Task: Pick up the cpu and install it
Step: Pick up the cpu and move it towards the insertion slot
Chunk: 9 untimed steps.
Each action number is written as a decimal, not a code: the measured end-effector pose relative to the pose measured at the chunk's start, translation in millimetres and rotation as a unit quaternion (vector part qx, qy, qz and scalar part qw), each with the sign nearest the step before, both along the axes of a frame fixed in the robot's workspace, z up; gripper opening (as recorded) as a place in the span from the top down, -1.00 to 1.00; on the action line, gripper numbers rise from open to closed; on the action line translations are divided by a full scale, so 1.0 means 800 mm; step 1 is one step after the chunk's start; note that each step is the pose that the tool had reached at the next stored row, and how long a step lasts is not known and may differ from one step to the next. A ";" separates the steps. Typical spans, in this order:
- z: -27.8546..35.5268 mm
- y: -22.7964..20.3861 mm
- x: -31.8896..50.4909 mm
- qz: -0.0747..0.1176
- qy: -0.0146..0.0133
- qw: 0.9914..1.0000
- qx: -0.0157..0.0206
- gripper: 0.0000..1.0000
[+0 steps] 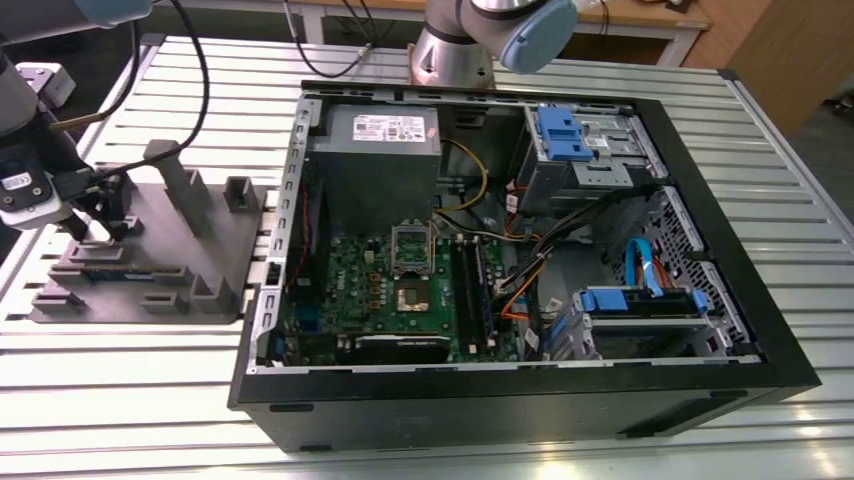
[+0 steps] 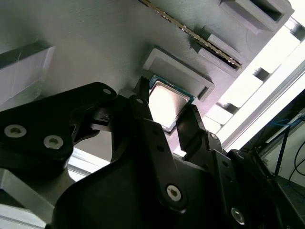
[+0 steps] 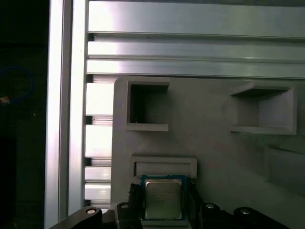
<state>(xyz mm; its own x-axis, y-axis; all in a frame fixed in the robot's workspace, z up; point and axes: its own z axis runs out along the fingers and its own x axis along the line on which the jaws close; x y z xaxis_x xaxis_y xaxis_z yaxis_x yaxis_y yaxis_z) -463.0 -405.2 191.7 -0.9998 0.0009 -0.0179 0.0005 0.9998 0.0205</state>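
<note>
One arm, gripper (image 1: 100,232) down on the grey fixture block (image 1: 220,255) at the exterior view's left edge, mid-height. Block sits on the slatted aluminium table (image 1: 134,400), just beside the open black PC case (image 1: 507,400), which takes up centre and right of that frame.

Cpu (image 3: 163,198) is at the fixture, not in the case. Both wrist views show it metal top up, lying just beside a raised rectangular pocket lip (image 3: 163,166) on the block. Black fingers (image 2: 143,109) sit one on each of two opposite side edges and look pressed against them: clamped on the chip. Can't tell whether it is clear of the block surface or resting on it.

Second wrist view also shows a thin board (image 2: 200,40) standing edge-on in a slot of the block, near the pocket.

Inside the case: green motherboard (image 1: 360,270) lower centre, its metal-framed socket (image 1: 411,245) well apart from the gripper. Grey power supply (image 1: 380,140) upper centre, blue drive caddies (image 1: 567,135) upper right. Arm base (image 1: 454,55) at top centre, behind the case.
</note>
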 end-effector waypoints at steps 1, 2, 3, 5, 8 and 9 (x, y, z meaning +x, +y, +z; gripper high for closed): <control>0.0001 0.0000 0.000 -0.002 0.000 1.000 0.000 0.06; 0.0001 0.0000 0.000 -0.005 0.000 1.000 0.000 0.06; 0.0002 0.0000 0.000 -0.008 0.000 1.000 0.001 0.06; 0.0003 0.0000 0.000 -0.010 0.000 1.000 0.001 0.06; 0.0003 0.0000 0.000 -0.016 0.001 1.000 0.001 0.06; 0.0004 -0.0001 0.000 -0.016 0.001 1.000 0.001 0.06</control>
